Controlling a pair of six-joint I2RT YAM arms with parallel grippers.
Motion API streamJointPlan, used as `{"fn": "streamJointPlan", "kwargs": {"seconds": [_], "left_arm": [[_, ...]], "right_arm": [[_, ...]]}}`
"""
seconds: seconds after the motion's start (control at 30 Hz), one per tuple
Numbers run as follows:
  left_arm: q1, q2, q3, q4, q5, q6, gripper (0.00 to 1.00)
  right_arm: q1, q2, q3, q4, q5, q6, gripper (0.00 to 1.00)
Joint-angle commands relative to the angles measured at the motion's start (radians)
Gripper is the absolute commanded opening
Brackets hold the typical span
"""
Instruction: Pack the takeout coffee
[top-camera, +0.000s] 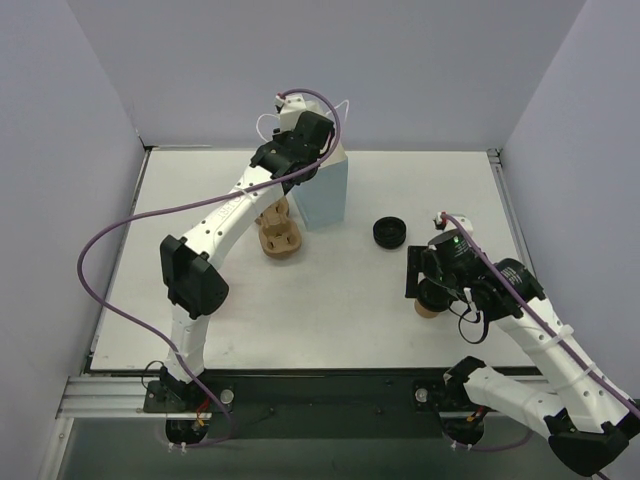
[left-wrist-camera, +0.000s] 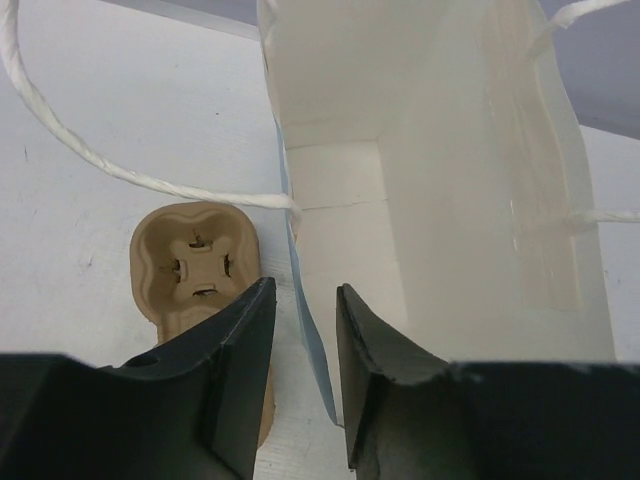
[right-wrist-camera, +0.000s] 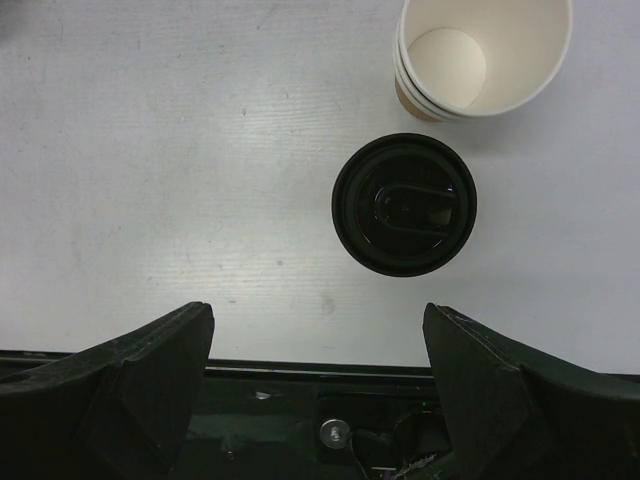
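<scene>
No text, label, brand, number or sign can be read anywhere.

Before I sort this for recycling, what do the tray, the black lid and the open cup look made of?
Tray: moulded paper pulp, matte tan, rough fibrous surface. Black lid: likely plastic, glossy with reflections. Open cup: paper, smooth white inside, brown outside; any lining can't be told.

The left arm (top-camera: 225, 215) and right arm (top-camera: 540, 350) wear white shells with black joint housings, each trailing a purple cable (top-camera: 110, 235). The left gripper (left-wrist-camera: 305, 290) and right gripper (right-wrist-camera: 316, 312) have black wedge fingers (left-wrist-camera: 230, 350); a silver screw (right-wrist-camera: 332, 432) sits behind the right one.
</scene>
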Motion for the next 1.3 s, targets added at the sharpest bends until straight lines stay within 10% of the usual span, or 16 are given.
{"fn": "streamJointPlan", "kwargs": {"seconds": [0.0, 0.27, 0.63, 1.27], "left_arm": [[0.007, 0.0, 0.01, 0.06, 0.032, 0.032, 0.36], [0.007, -0.033, 0.015, 0.114, 0.105, 0.11, 0.0], [0.007, -0.187, -0.045, 0.184, 0.28, 0.235, 0.0], [0.024, -0.723, -0.588, 0.217, 0.9, 0.455, 0.0]], "right_arm": [[0.005, 0.012, 0.0, -0.008, 0.031, -0.019, 0.89], [0.005, 0.024, 0.003, 0.008, 0.028, -0.019, 0.89], [0.005, 0.0, 0.026, 0.005, 0.031, -0.024, 0.89], [-0.005, -0.105, 0.098, -0.032, 0.064, 0.002, 0.89]]}}
